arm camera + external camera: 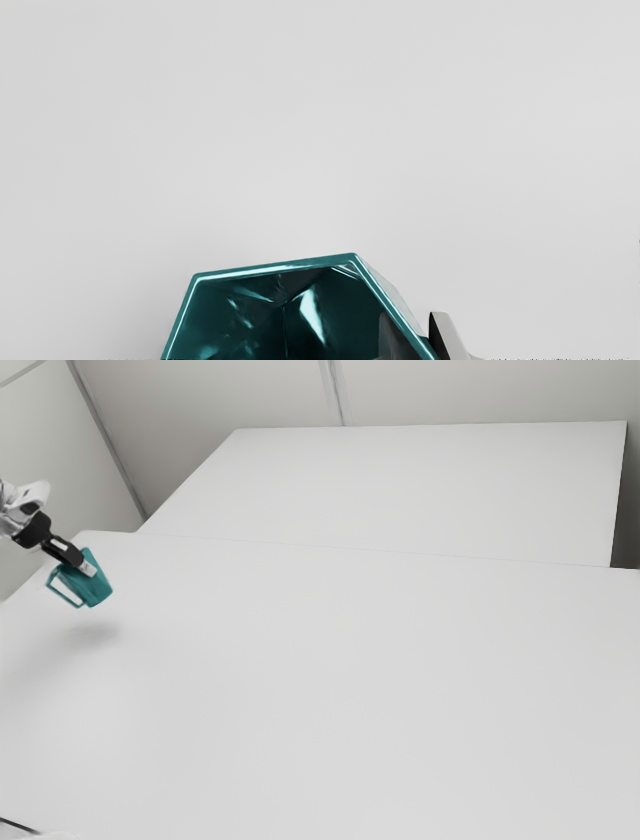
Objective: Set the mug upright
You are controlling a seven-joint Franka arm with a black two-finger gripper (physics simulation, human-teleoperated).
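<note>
- the table (350,690): a broad, matte white sheet of a top, smooth and without grain.
- the wall (220,395): plain grey-white, cut by straight seams.
- the far panel (410,485): flat, pale and straight-edged, beyond the table.
- the arm (22,500): a glossy white end, coming in at the exterior view's left.
- the mug (97,590): glossy teal, faceted, with angular sides and a cornered rim; inside, bright streaks shine on dark planes. it is up in the air over the table, near the exterior view's left edge, a soft shadow (95,633) below it. its long axis leans: the mouth points up and toward the exterior view's left, back at the hand, and the base points down toward the exterior view's right.
- the gripper (89,569): black, slanting down, clamped on the mug's wall, one of its fingers (450,336) outside, the other inside.
- the handle (65,592): a thin, squared teal loop, facing the exterior view's left.
</note>
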